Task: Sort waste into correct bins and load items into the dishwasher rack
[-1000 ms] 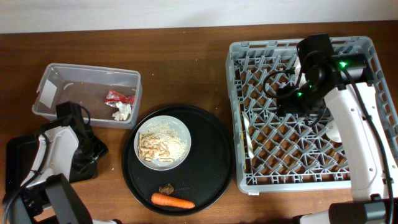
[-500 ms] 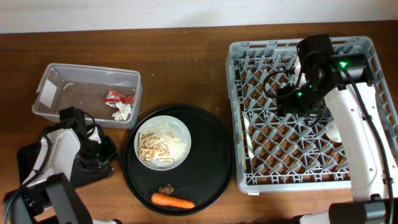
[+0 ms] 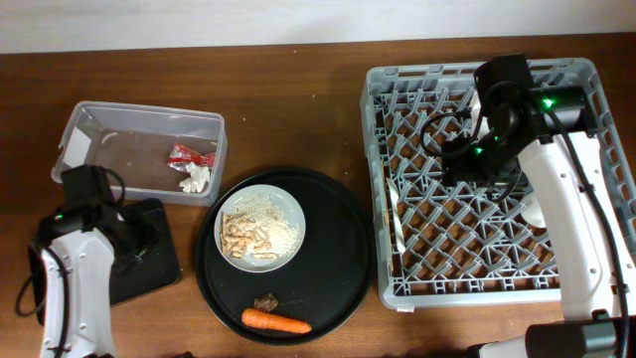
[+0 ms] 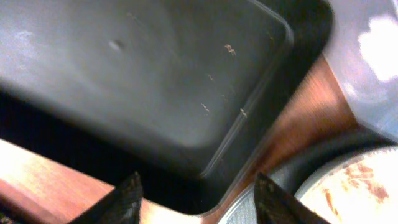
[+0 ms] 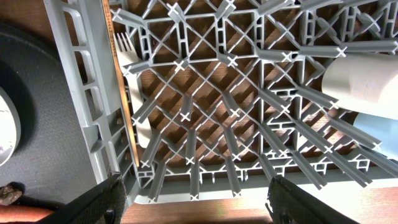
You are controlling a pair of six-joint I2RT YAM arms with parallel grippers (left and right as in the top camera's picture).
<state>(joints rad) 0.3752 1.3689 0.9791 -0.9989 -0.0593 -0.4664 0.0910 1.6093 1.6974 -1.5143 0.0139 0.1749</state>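
Note:
My left gripper (image 3: 134,237) hangs open and empty over the black bin (image 3: 149,268) at the table's left front. In the left wrist view the black bin (image 4: 155,81) fills the frame, with my fingertips (image 4: 127,199) apart at the bottom. A round black tray (image 3: 338,249) holds a white plate (image 3: 261,227) of food scraps, a carrot (image 3: 275,321) and a brown scrap (image 3: 265,300). My right gripper (image 3: 465,157) is open over the grey dishwasher rack (image 3: 477,278). The rack (image 5: 217,124) holds a white fork (image 5: 130,68) and a white cup (image 5: 367,84).
A clear plastic bin (image 3: 89,124) at the back left holds a red wrapper (image 3: 189,154) and a crumpled white tissue (image 3: 196,179). The tray's rim lies close to the black bin's right side and to the rack's left wall.
The left arm has swung back to the left, and more of the black bin's right part now shows. The right arm has not moved.

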